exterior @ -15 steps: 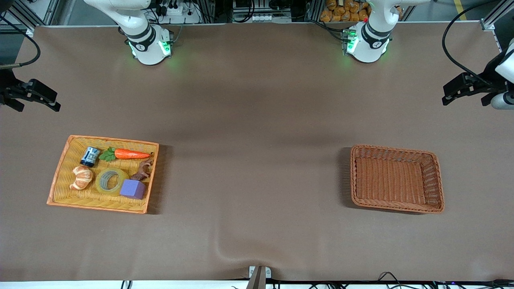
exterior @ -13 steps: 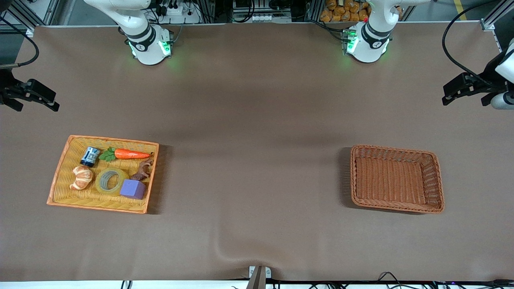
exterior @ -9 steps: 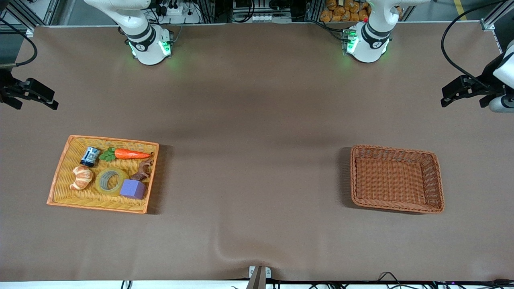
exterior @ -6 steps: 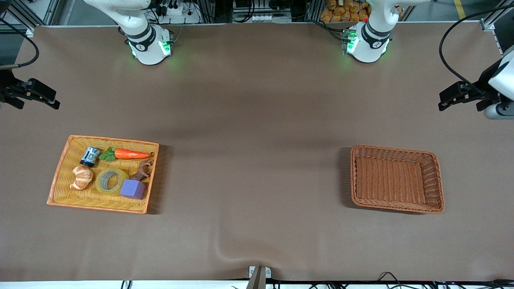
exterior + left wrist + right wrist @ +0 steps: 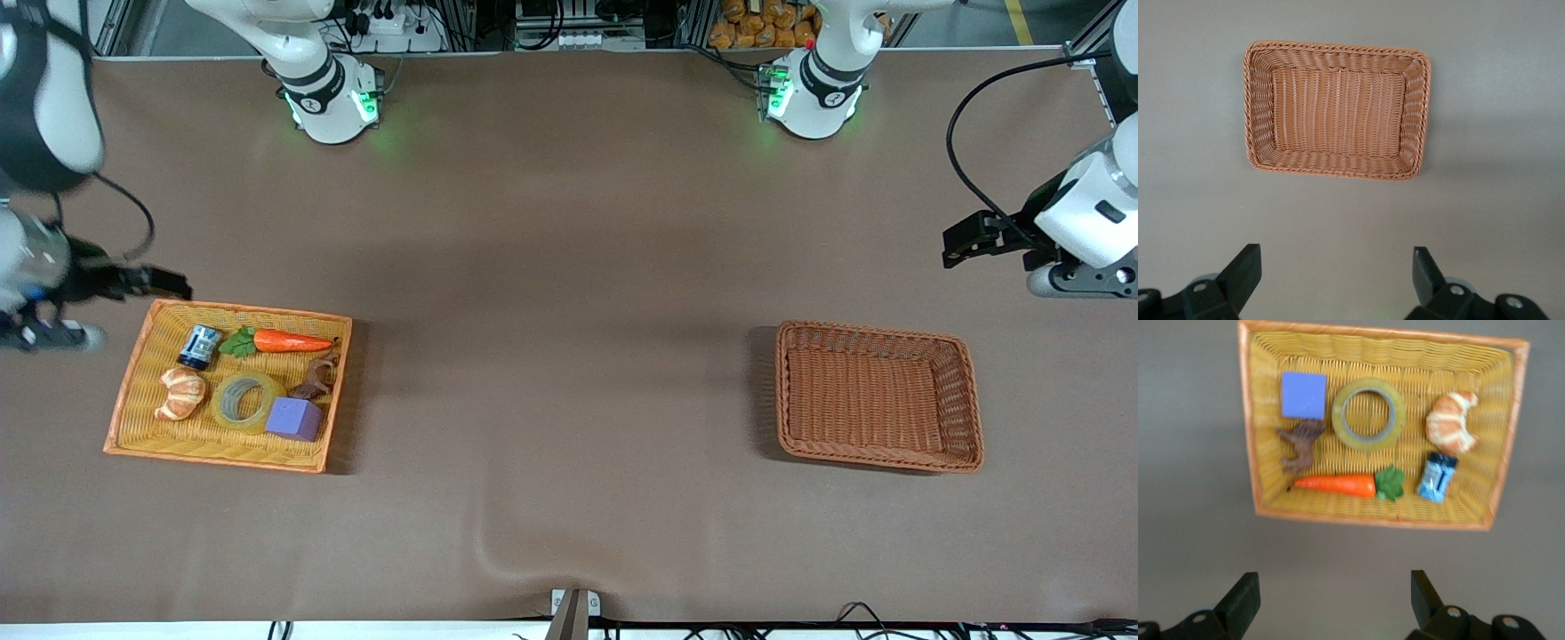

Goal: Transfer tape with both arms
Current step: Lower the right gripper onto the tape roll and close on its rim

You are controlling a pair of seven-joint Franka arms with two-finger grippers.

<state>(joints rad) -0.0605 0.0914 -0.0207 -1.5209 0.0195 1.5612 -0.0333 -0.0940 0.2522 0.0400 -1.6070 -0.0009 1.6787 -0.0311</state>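
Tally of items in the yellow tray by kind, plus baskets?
Translucent yellowish tape roll: 1
Purple cube: 1
Orange toy carrot: 1
Croissant: 1
Brown animal figure: 1
Blue can: 1
Yellow woven tray: 1
Brown wicker basket: 1
Total: 8

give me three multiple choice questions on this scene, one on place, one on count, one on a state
1. Where does the tape lie?
A. in the yellow tray
B. in the brown basket
C. on the bare table

2. How many things lie in the yellow tray?
A. four
B. six
C. eight

3. How are the right gripper and the left gripper?
A. both shut on the tape
B. both open, holding nothing
C. one open, one shut

Answers:
1. A, the tape sits in the tray between the croissant and the purple cube.
2. B: tape, croissant, cube, carrot, can and brown figure.
3. B, each wrist view shows its fingers wide apart with only table between; the brown basket holds nothing.
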